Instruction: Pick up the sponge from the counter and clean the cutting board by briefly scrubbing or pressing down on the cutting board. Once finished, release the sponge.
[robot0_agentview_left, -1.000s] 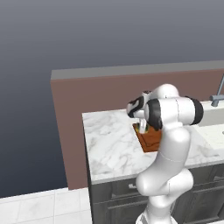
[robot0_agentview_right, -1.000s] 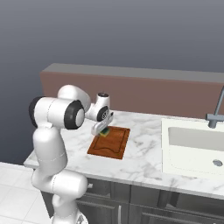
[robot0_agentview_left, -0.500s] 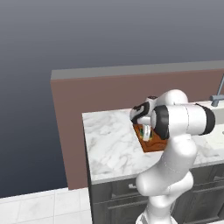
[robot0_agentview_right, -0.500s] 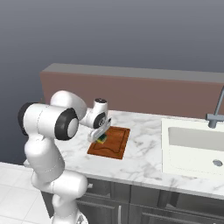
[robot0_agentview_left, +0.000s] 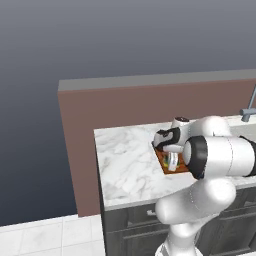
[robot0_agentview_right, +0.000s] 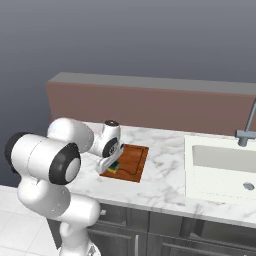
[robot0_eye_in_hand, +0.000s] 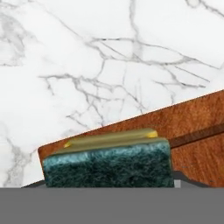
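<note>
- The hand view looks close onto the sponge: its dark green scrubbing face fills the lower middle, with a strip of yellow body above it. The finger tips are hidden behind it, so I cannot tell how far they stand apart or whether they grip it.
- The right base view shows what the hand view leaves out: the gripper is low over the near left corner of the cutting board, and the sponge lies on that corner, directly beneath the hand.
- In the left base view the gripper points down at the cutting board, most of which is hidden by the arm's elbow.
- The arm reaches forward over the counter, forearm roughly level, hand tipped downward.
- The board lies flat on the counter, well apart from the sink.
</note>
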